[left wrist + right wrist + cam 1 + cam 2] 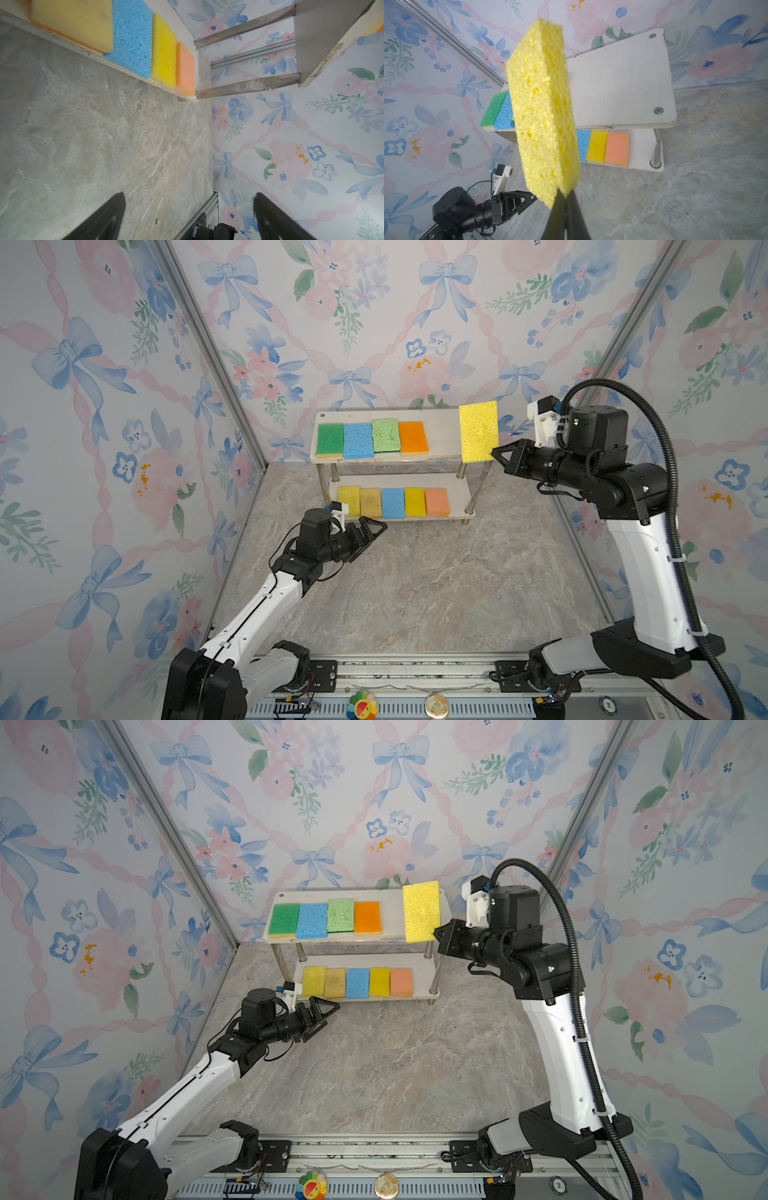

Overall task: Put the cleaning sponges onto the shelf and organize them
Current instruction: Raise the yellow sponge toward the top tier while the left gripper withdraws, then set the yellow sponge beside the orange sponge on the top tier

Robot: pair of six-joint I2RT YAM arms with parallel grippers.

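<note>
Both top views give the full count. The shelf (442,431) has four in a row on its upper board: dark green sponge (330,439), upper blue sponge (358,440), light green sponge (385,435) and orange sponge (413,437), with the right end bare. On the lower board, five sit side by side: pale yellow sponge (349,499), stained tan sponge (370,502), lower blue sponge (392,502), bright yellow sponge (414,502) and peach sponge (436,502). The right wrist view loses the light green and orange ones behind the big yellow sponge (542,116). It's the only one showing the grip properly, though: the right tool (564,194) is pinched tight on the sponge's corner, and the sponge stands on edge in the air by that bare end. In the left wrist view the left tool (189,199) is spread wide and holding nothing, well above the tabletop (104,135) in front of the lower board.
</note>
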